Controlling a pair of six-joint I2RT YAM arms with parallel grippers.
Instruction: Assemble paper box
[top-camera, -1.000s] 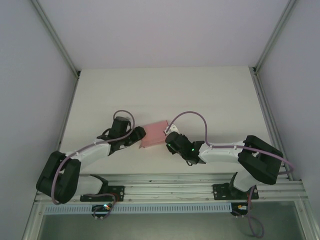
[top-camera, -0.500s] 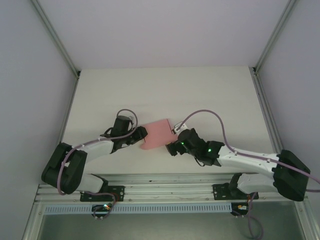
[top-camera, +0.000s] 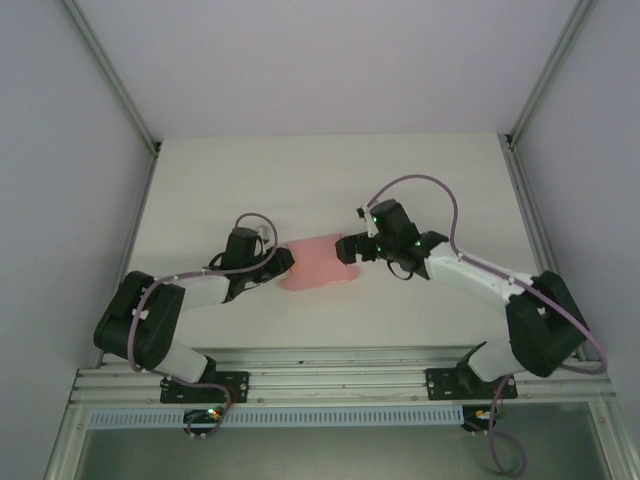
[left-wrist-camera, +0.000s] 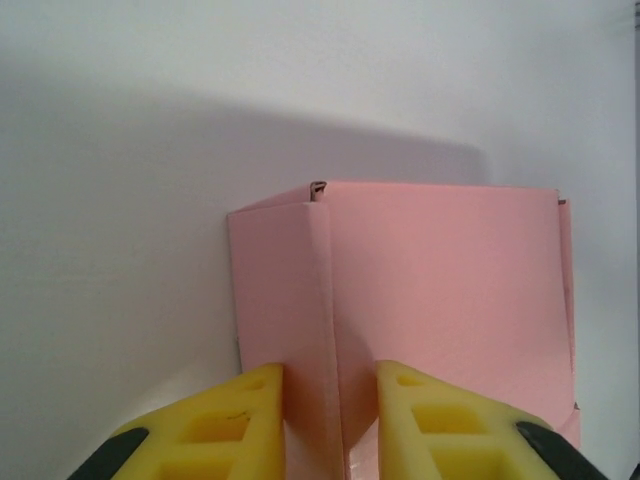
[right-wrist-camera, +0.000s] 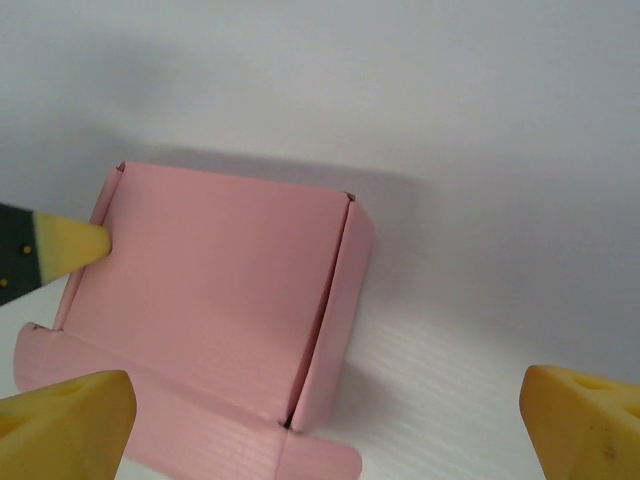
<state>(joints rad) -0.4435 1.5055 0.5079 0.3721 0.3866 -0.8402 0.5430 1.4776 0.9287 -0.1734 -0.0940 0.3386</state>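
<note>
The left claw (left-wrist-camera: 330, 400), partly cut off at the picture's edge, is pinching the paper box (left-wrist-camera: 450, 290) by its side wall. The right claw (right-wrist-camera: 325, 405) is hanging wide open.

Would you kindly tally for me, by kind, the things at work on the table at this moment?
pink paper box: 1
grippers: 2 (left gripper, right gripper)
Total: 3
</note>
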